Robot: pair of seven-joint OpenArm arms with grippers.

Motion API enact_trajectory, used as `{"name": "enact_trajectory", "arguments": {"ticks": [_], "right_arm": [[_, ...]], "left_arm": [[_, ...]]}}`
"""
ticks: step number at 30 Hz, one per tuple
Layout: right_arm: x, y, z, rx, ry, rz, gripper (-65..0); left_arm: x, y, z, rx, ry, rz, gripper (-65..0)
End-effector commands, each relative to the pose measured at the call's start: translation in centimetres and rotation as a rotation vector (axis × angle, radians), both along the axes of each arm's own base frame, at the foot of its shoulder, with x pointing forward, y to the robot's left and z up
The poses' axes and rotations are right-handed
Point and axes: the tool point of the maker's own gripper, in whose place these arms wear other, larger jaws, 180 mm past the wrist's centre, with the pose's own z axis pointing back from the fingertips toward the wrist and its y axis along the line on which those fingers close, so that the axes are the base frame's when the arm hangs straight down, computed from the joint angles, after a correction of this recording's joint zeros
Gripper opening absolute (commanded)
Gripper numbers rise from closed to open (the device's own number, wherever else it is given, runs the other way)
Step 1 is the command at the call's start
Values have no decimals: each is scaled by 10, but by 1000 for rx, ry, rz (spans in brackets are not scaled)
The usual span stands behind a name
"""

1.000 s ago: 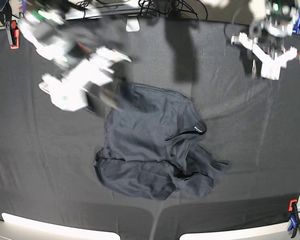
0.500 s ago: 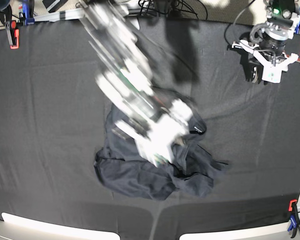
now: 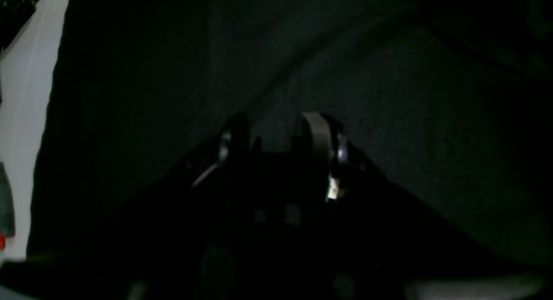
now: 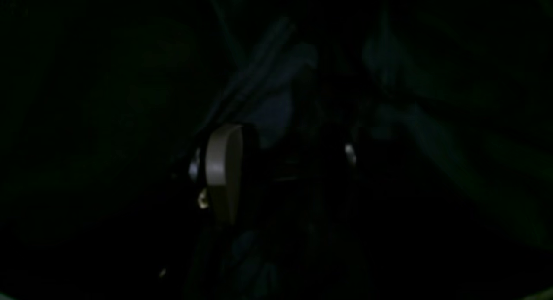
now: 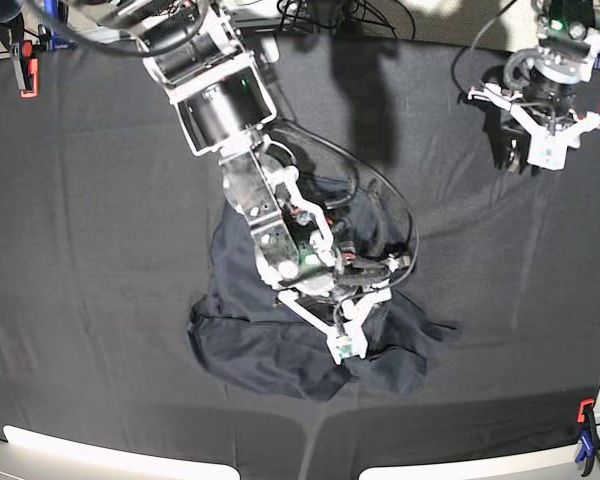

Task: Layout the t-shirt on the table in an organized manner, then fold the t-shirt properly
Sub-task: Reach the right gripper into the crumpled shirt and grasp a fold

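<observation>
T-shirt (image 5: 280, 330) seen bunched mid-table (image 5: 80, 250), not laid out; folding untouched. Right claw (image 5: 352, 318) lowered over shirt, jaws half open, nothing gripped. Left claw (image 5: 530, 140) parked far from shirt, partly open, empty.

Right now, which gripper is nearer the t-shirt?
Right. The right gripper is down over the crumpled t-shirt, jaws open; the left gripper hangs over the table's far corner, well clear of it.
</observation>
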Motion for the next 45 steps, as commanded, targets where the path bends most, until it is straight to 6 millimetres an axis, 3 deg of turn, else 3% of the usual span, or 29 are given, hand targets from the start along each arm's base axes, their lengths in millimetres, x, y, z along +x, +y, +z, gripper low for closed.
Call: {"name": "enact_trajectory", "arguments": {"ticks": [1,7,12,18,22,26,34,37,41,45], "right_arm": [[13,8,23,41,-65,2,-368],[3,27,30,119,-63,104,-368],[4,28,33,124,-71,104,-368],[7,34,57,160,-158,139,-368],[11,33,59,153,-179,130,-368],[10,32,50,142,-159,129,-368],[10,19,2,54,-86,83,-371],[12,17,0,41,-101,80,-445],[13,11,-4,-23,-109,87,-630],[15,1,-9,-119,-119,94,-650]], "left_arm": [[4,0,11,5,-42,-6,-465],[4,0,11,5,-43,-6,-465],[4,0,11,5,-43,-7,-465],[5,0,11,5,-45,-6,-465],[5,0,11,4,-46,-6,-465],[5,0,11,4,-46,-6,-465],[5,0,11,4,-45,-6,-465],[5,0,11,4,-45,-6,-465],[5,0,11,4,-45,-6,-465],[4,0,10,5,-41,-5,-465]]}}
